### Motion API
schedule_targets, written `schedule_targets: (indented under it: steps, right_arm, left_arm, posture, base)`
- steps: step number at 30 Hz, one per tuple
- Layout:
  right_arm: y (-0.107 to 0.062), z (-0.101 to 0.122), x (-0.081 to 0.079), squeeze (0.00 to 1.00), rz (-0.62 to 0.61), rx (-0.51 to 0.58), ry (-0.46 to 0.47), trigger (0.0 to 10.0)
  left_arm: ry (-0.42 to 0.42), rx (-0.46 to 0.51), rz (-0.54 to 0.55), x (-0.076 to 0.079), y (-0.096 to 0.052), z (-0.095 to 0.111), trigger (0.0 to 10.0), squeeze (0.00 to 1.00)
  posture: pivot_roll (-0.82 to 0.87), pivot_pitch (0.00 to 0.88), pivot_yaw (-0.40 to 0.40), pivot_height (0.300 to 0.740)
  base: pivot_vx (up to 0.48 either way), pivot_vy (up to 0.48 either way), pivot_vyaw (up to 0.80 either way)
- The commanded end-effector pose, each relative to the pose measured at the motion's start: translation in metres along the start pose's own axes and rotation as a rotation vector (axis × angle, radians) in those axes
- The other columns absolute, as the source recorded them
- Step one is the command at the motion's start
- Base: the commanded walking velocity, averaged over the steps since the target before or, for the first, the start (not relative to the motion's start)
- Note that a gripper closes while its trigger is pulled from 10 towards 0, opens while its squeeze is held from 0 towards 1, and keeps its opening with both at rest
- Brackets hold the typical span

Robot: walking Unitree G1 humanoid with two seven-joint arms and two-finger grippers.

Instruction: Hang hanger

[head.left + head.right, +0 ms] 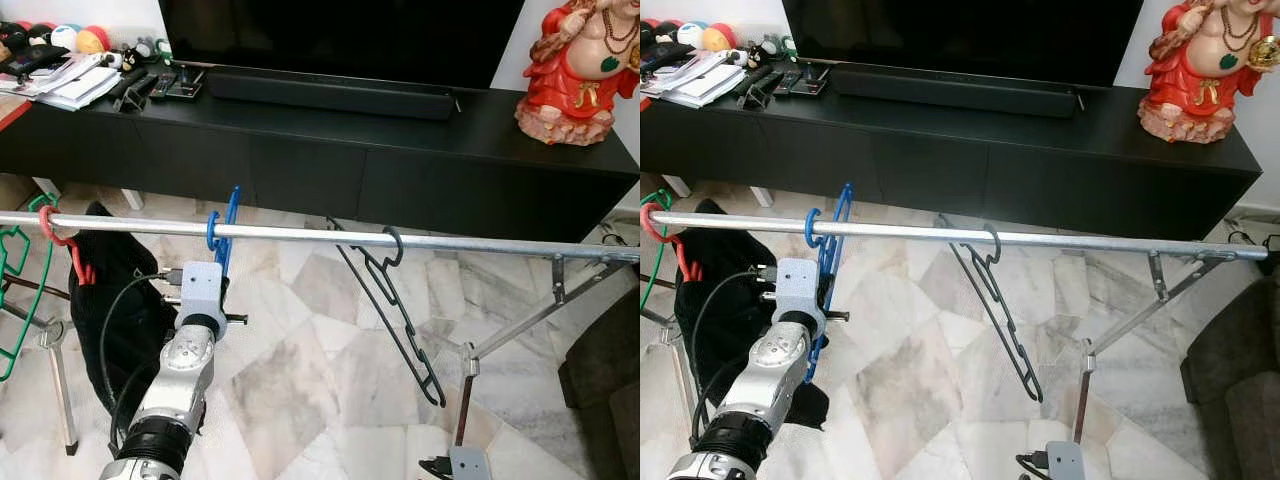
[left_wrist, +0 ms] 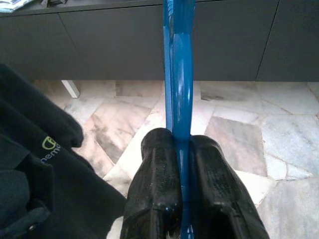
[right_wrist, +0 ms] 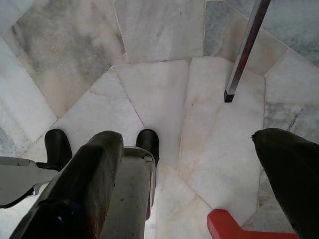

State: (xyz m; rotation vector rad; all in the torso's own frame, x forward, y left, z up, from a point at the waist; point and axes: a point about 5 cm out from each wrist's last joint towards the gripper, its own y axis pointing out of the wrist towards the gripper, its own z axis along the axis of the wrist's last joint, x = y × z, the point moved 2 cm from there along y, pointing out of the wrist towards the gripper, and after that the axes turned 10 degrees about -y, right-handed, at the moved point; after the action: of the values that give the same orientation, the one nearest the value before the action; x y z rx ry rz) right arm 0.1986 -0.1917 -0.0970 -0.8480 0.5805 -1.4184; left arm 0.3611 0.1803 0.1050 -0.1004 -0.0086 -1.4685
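fingers of the left gripper are clenched on the blue hanger, whose hook already sits over the silver rail, left of a black hanger. judged: confirm the hook is fully seated, then part the fingers slowly and draw straight back to avoid dragging it off. right gripper hangs low with fingers spread, empty, above the marble floor.
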Motion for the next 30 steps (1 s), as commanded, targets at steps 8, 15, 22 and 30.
schedule_targets:
  steps: [8, 15, 22, 30]
  right_arm:
    - [-0.002, -0.01, -0.001, 0.0, 0.007, -0.032, -0.005, 10.0]
    - [-0.002, -0.011, -0.001, 0.0, 0.009, -0.034, -0.004, 10.0]
    - [-0.002, -0.011, -0.002, 0.0, 0.008, -0.034, -0.004, 10.0]
    - [-0.002, -0.012, -0.002, 0.0, 0.009, -0.034, -0.005, 10.0]
  left_arm:
    - [0.013, 0.044, -0.022, 0.002, -0.02, -0.004, 10.0, 1.0]
    - [0.052, 0.11, -0.026, 0.0, -0.036, 0.006, 10.0, 1.0]
    - [0.056, 0.149, -0.01, -0.007, -0.052, 0.015, 10.0, 1.0]
    - [0.05, 0.173, -0.02, -0.007, -0.069, 0.019, 10.0, 1.0]
  posture:
    - [-0.06, 0.188, -0.016, 0.74]
    - [-0.06, 0.187, -0.011, 0.74]
    - [-0.06, 0.174, -0.005, 0.74]
    - [-0.05, 0.159, 0.0, 0.74]
  base:
    - [0.0, 0.0, 0.0]
    - [0.0, 0.0, 0.0]
    - [0.0, 0.0, 0.0]
    - [0.0, 0.0, 0.0]
